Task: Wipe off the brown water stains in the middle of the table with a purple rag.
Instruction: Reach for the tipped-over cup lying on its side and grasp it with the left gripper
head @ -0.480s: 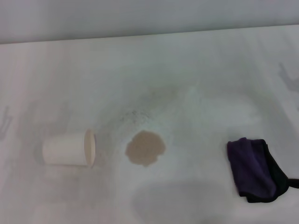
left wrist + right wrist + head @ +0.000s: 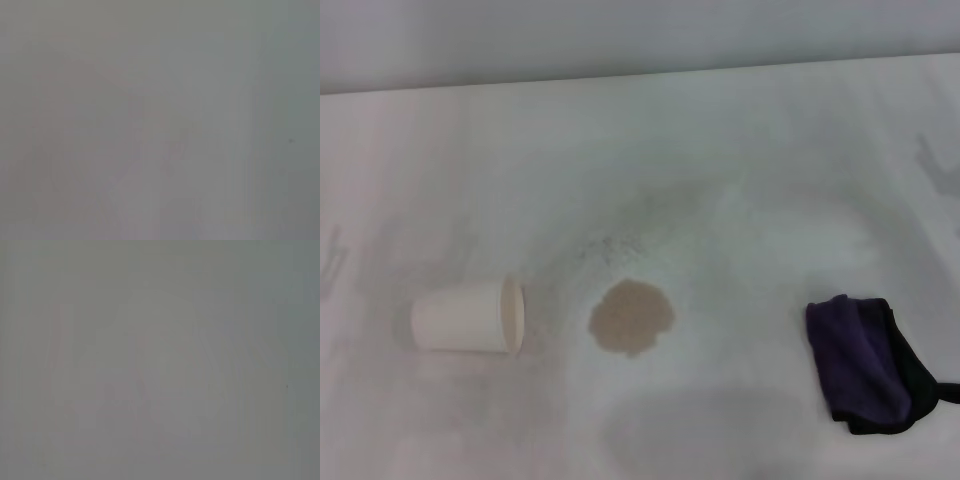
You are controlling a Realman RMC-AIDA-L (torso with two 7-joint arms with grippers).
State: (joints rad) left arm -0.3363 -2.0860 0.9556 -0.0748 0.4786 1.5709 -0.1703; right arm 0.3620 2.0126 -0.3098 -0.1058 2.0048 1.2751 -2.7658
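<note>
White table point(image 2: 750, 140) holds brown water stains point(image 2: 631, 317) midway between tipped cup point(image 2: 468, 317) and purple rag point(image 2: 865, 363); neither hand shows.

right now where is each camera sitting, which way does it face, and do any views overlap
Head view: on the robot's head, looking forward and down at the table; it shows the brown water stains, the purple rag to the robot's right and a tipped white cup to its left; no arm or gripper shows.
Left wrist view: on the left arm's wrist; only a plain grey field, no fingers, facing unclear.
Right wrist view: on the right arm's wrist; the same plain grey, no fingers.
Shared: the two wrist views alike show nothing recognisable; neither shares a visible thing with the head view.
</note>
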